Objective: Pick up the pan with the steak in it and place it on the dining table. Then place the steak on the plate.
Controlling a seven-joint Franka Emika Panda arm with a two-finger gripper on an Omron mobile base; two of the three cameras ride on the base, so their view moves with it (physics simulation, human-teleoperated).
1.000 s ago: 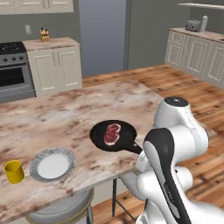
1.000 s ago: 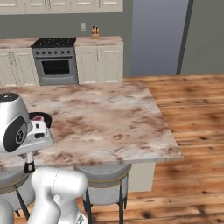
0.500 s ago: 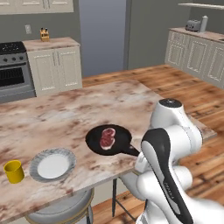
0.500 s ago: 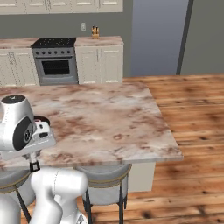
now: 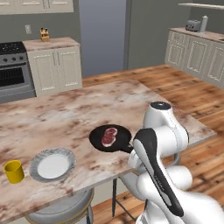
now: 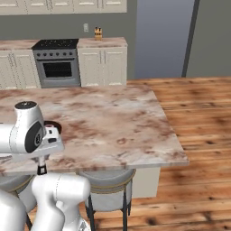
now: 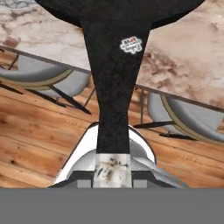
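Small white label on pan handle — unreadable

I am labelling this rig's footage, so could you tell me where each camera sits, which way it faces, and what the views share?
Left base view: behind the arm to its left, facing forward and down over the dining table at the pan, steak, plate and yellow cup; the white arm rises lower right.
Right base view: behind to its right, facing the same table and the stove; the arm stands lower left.
Hand view: on the hand, looking along the pan's handle over stools.
All three share table and pan.
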